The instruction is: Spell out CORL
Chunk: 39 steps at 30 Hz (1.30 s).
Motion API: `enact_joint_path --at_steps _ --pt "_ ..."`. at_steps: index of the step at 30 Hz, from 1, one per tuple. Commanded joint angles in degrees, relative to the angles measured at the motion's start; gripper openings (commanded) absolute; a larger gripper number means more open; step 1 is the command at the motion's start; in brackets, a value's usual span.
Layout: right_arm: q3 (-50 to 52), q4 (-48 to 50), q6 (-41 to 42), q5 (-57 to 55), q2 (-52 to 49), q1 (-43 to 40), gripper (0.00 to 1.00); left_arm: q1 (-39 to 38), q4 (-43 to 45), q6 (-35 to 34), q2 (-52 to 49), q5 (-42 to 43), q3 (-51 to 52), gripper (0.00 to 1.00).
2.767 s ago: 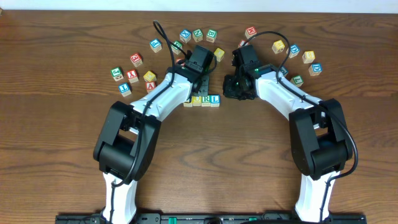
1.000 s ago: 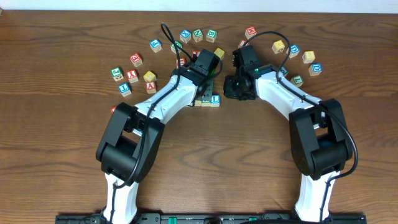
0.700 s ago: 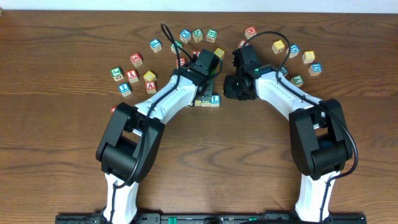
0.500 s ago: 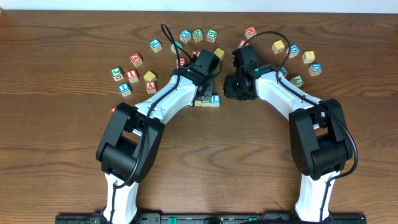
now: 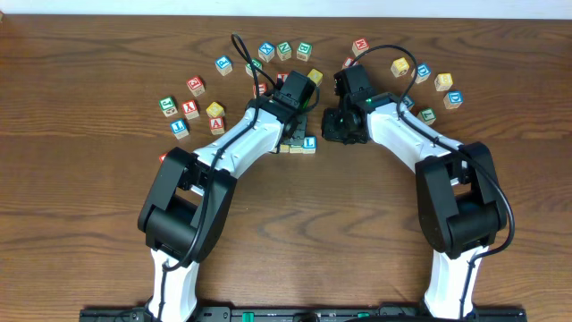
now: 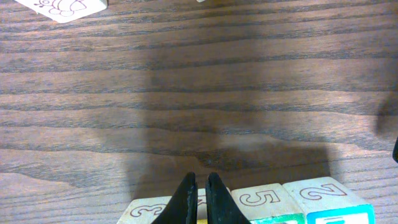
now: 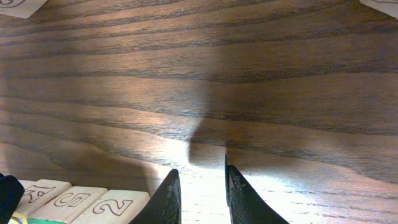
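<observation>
A short row of cubes lies mid-table. In the overhead view only the white cube with the blue L (image 5: 310,142) at its right end shows fully; my left arm covers the rest. My left gripper (image 5: 292,134) hangs over this row with its jaws shut and nothing between them. In the left wrist view (image 6: 200,182) its tips sit above cube sides marked 3 (image 6: 149,208), 5 (image 6: 261,200) and 2 (image 6: 323,198). My right gripper (image 5: 340,132) is open and empty over bare wood just right of the row; it also shows in the right wrist view (image 7: 199,186).
Loose letter cubes lie in an arc behind the arms: a yellow one (image 5: 315,77), several at the back left (image 5: 189,109) and several at the back right (image 5: 443,81). The row's side faces show at the bottom left of the right wrist view (image 7: 118,205).
Since 2.8 s ago my left gripper has moved a little further over the row, now covering its left cubes. Over the last second nothing has moved. The right arm is still.
</observation>
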State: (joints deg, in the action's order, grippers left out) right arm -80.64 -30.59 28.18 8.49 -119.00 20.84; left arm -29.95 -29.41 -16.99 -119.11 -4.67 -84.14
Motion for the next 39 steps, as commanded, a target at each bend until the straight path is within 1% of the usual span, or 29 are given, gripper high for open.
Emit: enact_joint_path --at_steps 1,19,24,27,30,31,32,34,37,39 --pt "0.11 -0.09 0.09 -0.68 0.04 0.31 0.20 -0.02 -0.26 -0.90 -0.92 -0.52 -1.05 0.08" --pt "0.11 -0.07 0.09 -0.90 0.04 0.31 0.20 -0.02 -0.44 -0.90 -0.92 -0.52 -1.05 0.07" --pt "0.11 -0.02 0.09 -0.90 0.04 0.31 0.20 0.59 1.09 -0.42 -0.42 -1.01 -1.42 0.07" --pt "0.11 -0.02 0.07 -0.90 0.04 0.31 0.20 2.01 0.00 0.22 1.51 -0.96 -2.64 0.08" --pt "0.11 0.02 0.04 -0.90 0.04 0.31 0.18 4.04 -3.13 1.64 5.60 -0.96 -4.55 0.07" --pt "0.11 0.20 0.07 -0.85 0.07 0.28 0.20 4.70 -4.07 2.23 7.23 -0.96 -4.90 0.07" --pt "0.07 0.17 0.07 -0.79 0.20 0.13 0.26 5.49 -5.09 3.08 9.49 -0.96 -5.09 0.08" --pt "0.04 0.11 0.07 0.33 0.94 -0.35 0.28 7.02 -6.73 4.85 14.01 -0.98 -5.09 0.08" --pt "0.04 -0.57 0.02 1.16 4.66 -1.81 0.29 10.16 -9.60 7.41 22.93 -1.01 -5.09 0.21" --pt "0.02 -1.55 -0.98 1.16 8.55 -3.06 0.30 12.46 -11.10 7.56 28.15 -1.05 -5.09 0.34"
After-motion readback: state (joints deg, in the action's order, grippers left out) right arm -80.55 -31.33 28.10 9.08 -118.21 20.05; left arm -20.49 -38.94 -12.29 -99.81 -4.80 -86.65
